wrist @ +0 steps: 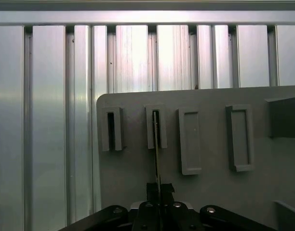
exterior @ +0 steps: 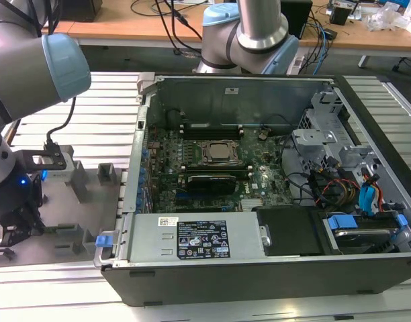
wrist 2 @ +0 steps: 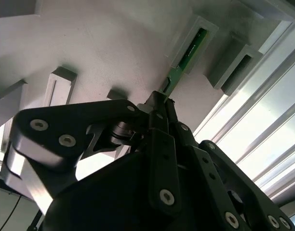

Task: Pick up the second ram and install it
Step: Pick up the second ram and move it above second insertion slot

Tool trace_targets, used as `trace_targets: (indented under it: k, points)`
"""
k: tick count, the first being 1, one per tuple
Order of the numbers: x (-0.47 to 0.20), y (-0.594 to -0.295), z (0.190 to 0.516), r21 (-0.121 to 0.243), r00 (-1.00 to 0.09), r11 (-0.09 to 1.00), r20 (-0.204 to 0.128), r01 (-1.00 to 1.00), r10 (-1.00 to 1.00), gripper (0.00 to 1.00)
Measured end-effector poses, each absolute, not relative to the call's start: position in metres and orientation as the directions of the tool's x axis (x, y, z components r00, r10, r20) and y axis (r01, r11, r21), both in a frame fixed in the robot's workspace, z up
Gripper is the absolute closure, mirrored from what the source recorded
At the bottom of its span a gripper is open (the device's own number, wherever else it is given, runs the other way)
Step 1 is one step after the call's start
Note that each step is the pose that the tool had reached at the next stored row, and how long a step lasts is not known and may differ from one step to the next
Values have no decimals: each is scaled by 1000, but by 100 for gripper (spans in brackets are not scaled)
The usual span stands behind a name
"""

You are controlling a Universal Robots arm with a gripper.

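The end effector (wrist 2: 159, 102) is clamped on one end of the second ram (wrist 2: 187, 55), whose far end sits in a gray holder slot (wrist 2: 208, 30). If it is pulled askew, the strip could jam against the slot wall or slip from that narrow end grip.

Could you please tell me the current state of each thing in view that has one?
gripper: shut on the second ram.
second ram: one end clamped between the fingertips, the other end sitting in a grey holder.
grey holder: occupied by the ram.
neighbouring holder: slot empty.
computer case: lying on its side, open, motherboard exposed.
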State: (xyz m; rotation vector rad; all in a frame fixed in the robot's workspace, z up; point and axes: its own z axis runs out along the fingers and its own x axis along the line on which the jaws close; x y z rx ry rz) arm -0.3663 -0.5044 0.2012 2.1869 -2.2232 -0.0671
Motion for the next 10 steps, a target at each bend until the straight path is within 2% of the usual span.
trace_targets:
  k: [10]
  points:
    - [-366,-504,201,46,-17,16,-15,-999,-1000,86]
